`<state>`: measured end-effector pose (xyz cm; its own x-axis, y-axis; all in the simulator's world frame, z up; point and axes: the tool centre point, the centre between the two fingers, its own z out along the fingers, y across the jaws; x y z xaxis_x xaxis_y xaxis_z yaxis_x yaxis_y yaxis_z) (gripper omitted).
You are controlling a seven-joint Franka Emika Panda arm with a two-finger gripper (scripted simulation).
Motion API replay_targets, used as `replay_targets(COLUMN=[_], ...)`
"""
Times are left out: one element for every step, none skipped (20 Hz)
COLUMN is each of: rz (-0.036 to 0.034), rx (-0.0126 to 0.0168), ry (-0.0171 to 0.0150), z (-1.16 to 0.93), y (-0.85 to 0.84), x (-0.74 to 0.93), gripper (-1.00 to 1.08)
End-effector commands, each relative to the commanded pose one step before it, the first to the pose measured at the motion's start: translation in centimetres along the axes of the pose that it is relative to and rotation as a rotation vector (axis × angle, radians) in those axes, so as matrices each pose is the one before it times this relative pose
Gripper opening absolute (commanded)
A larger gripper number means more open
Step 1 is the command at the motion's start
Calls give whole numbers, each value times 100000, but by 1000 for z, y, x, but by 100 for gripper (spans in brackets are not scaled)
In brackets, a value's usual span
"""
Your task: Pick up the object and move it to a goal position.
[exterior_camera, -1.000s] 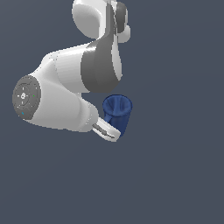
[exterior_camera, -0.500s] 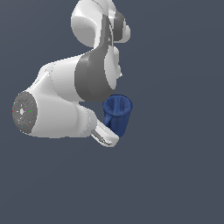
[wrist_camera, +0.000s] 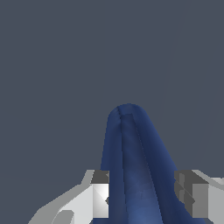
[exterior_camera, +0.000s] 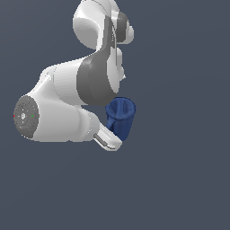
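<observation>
**Not yet lifted: mug between the open fingers, goal still to reach**

Clearly, we have the pick-up still ahead of us. The dark blue mug (exterior_camera: 121,117) sits between the gripper's fingers: in the wrist view one finger pad (wrist_camera: 100,192) is on one side and the other finger is on the opposite side, but the fingers are wide open and do not hold it, as far as we can judge.

From the exterior view, the mug stands just beside the Panda arm's (exterior_camera: 67,108) large white link, on the exterior view's right of it, mouth upward and slightly tilted, with one white finger (exterior_camera: 108,139) showing just below its base. It rests on the surface underneath; no table shows in either view, only plain dark grey ground. The handle is visible to us on the mug's left side in the exterior view.

What remains, in our judgement, is the grasp, the lift and the carry. We see no goal marker in either picture, so we cannot say how near the mug is to its target, nor in which direction it lies.
</observation>
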<state>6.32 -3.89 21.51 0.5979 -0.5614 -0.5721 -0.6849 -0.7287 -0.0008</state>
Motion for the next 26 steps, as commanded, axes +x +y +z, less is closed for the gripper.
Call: replay_targets(rz=[-14,0,0,62,0,0,0,0,50,0,0,0,0,0,0,37,0,0,0,0,0,0,0,0,0,0], rx=[-10,0,0,-5,0,0,0,0,8,0,0,0,0,0,0,21,0,0,0,0,0,0,0,0,0,0], ry=[-8,0,0,-30,0,0,0,0,-46,0,0,0,0,0,0,-54,0,0,0,0,0,0,0,0,0,0], z=[213,126,149,185,199,226,236,223,219,193,176,158,139,120,100,88,60,40,15,0,0,0,0,0,0,0], y=[2,2,1,16,-1,-2,-2,-2,17,-2,-3,-4,-6,-8,-10,8,-15,-18,-13,0,0,0,0,0,0,0], x=[-22,-8,-9,31,-11,-12,-13,-12,32,-10,-8,-7,-5,-3,-1,42,4,7,6,0,0,0,0,0,0,0], gripper=[28,28,28,28,28,28,28,28,28,28,28,28,28,28,28,28,28,28,28,-100,-100,-100,-100,-100,-100,-100])
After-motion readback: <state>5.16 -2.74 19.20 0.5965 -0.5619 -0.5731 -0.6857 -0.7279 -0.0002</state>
